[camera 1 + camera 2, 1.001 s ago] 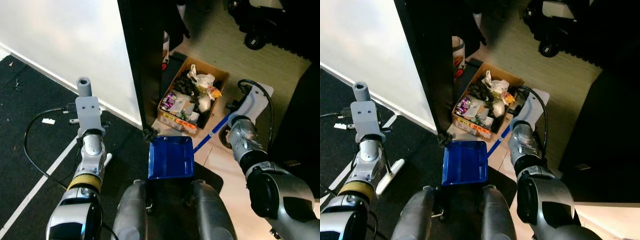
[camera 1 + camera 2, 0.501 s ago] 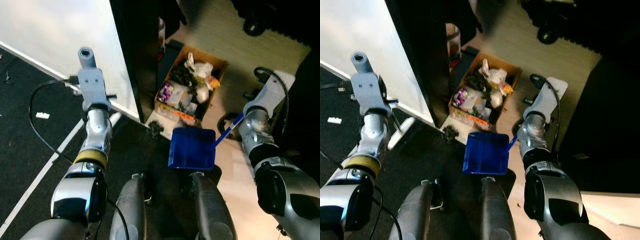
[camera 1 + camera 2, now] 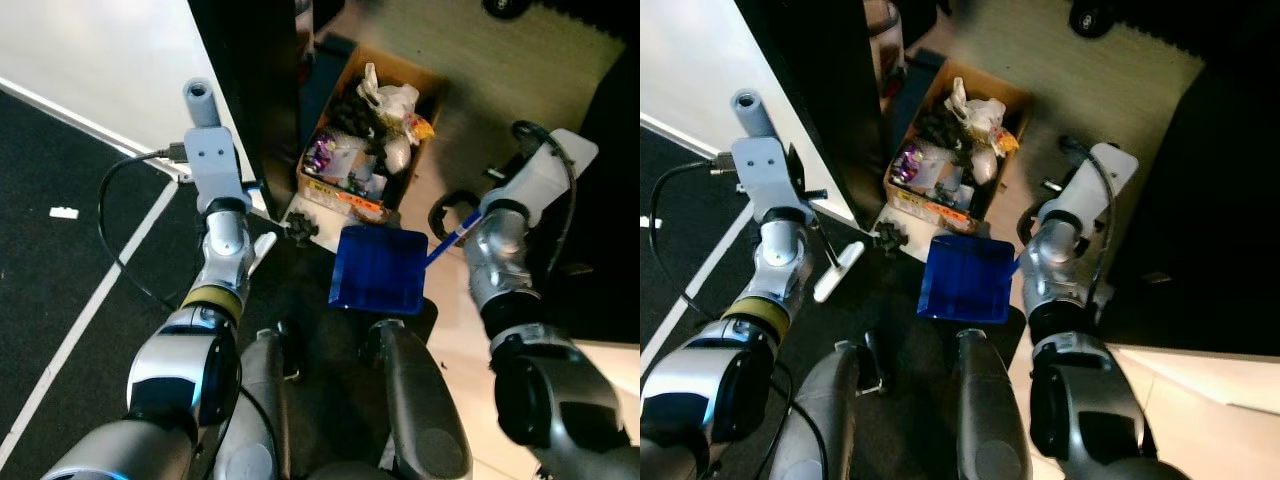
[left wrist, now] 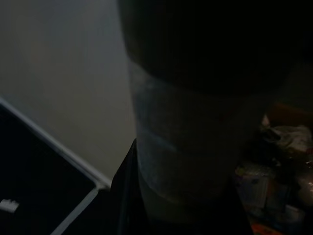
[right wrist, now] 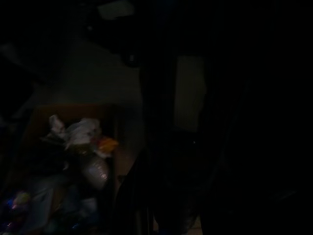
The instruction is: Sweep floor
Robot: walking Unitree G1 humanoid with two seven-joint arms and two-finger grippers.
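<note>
— Left gripper (image 3: pixel 215 178): raised at the foot of the white wall (image 3: pixel 90 50), just beside the dark post (image 3: pixel 250 90). Apart or closed, impossible to tell.
— Anything more from the left wrist view?
— Only a pale grey cylinder (image 4: pixel 186 147), very close and blurred, with a corner of the cardboard box (image 4: pixel 281 142) behind. From the head views instead: a flat white brush head hanging above the black mat (image 3: pixel 60 290) beside the left forearm, and a small black clump (image 3: pixel 300 228) just past it, near the box's front corner.
— And the dustpan?
— Blue dustpan (image 3: pixel 378 270), in the middle, just in front of the box, above the knees; thin blue handle running to the right gripper (image 3: pixel 478 228).
— Clamped on it?
— Cannot tell; hidden by the wrist. Right wrist view nearly black; faintly, a white bag and an orange scrap in the box.
</note>
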